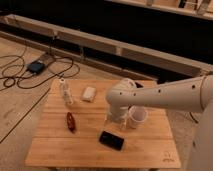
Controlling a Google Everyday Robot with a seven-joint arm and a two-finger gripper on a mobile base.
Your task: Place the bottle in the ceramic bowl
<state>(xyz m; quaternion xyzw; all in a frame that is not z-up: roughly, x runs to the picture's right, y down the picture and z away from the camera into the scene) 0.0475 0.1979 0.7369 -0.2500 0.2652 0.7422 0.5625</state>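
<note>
The dark, almost black, flat rectangular object [111, 140] sits towards the front of the pale wooden table [150, 150], ahead and left of the white cylindrical cup [137, 117]. A small dark-red oblong object [71, 121] lies well left of the cup. The gripper [115, 121] hangs just left of the cup, jaws spread and empty. The small translucent whitish plastic bottle [65, 92] with a white cap stands upright far left of the cup and farther back. A white rounded rectangular block [89, 94] lies behind and left of the cup.

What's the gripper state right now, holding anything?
Gripper: open, holding nothing, low over the wooden table beside the white cylindrical cup; small translucent white-capped plastic bottle stands apart.
</note>
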